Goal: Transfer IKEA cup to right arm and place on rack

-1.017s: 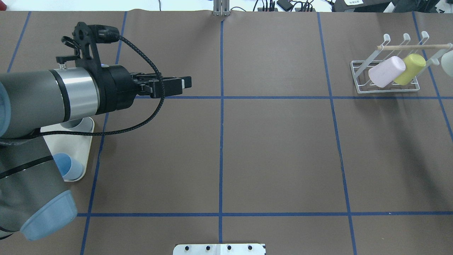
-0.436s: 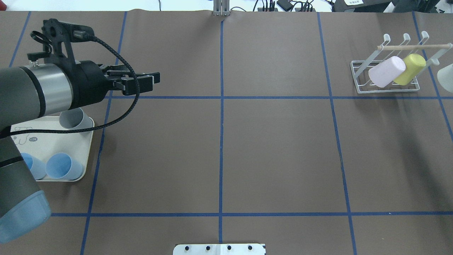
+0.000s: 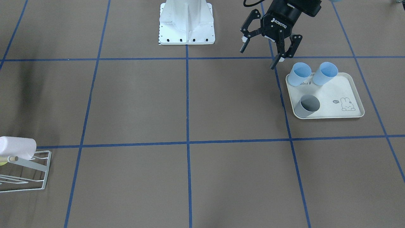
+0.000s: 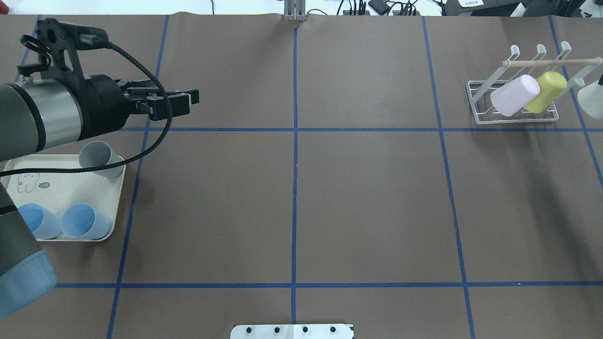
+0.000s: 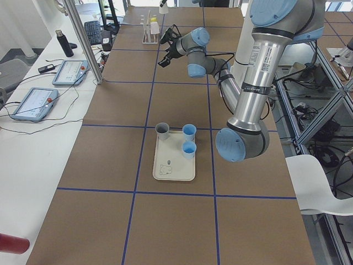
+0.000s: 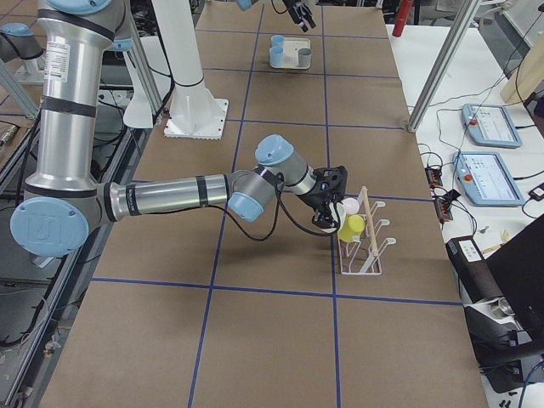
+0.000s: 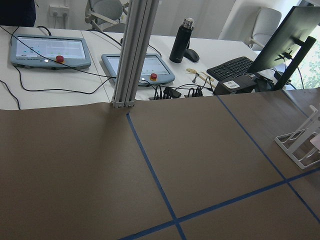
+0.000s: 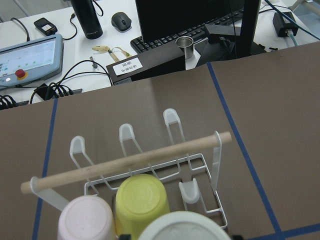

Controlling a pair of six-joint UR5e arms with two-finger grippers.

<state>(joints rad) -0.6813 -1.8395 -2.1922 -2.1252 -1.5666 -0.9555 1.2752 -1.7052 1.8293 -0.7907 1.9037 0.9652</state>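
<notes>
Cup (image 8: 182, 227), whitish and apparently pinched by the right gripper (image 6: 327, 208), hangs just beside the rack (image 8: 150, 156).

Brown taped table (image 4: 367, 197) with tray (image 4: 61, 188) and rack (image 4: 551, 61)

Left arm (image 4: 21, 122): grey tubes, silver wrist band, pale-blue joint caps (image 5: 237, 144). Beyond wrist band: black left gripper (image 3: 258, 57), white ROBOTIQ lettering, braided black cable (image 4: 165, 129).

The left hand (image 3: 258, 55) is showing the word ROBOTIQ in white letters. The tray (image 3: 332, 91) is showing small letters, too blurry to read.
</notes>
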